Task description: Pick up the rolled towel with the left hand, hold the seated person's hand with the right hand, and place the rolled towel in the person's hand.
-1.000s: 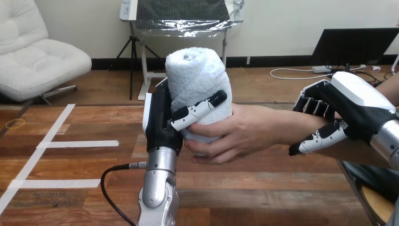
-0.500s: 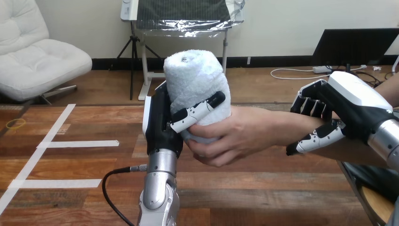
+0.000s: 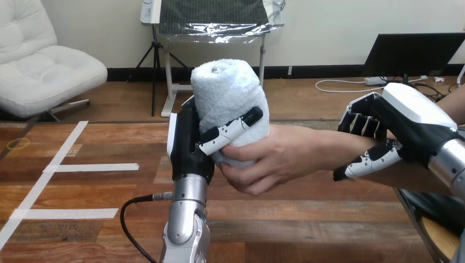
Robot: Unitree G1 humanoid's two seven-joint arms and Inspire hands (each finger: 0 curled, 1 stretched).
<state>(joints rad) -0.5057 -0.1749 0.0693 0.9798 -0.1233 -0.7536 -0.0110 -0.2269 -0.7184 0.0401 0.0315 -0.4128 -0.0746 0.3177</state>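
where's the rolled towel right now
In the head view the rolled towel stands upright at centre, above the table, gripped by the left hand, with the person's hand against its lower end from the right.

the rolled towel [image 3: 227, 90] stands upright between the left hand [image 3: 186, 145] and the person's hand [image 3: 279, 156], the right hand [image 3: 406, 126] farther right.
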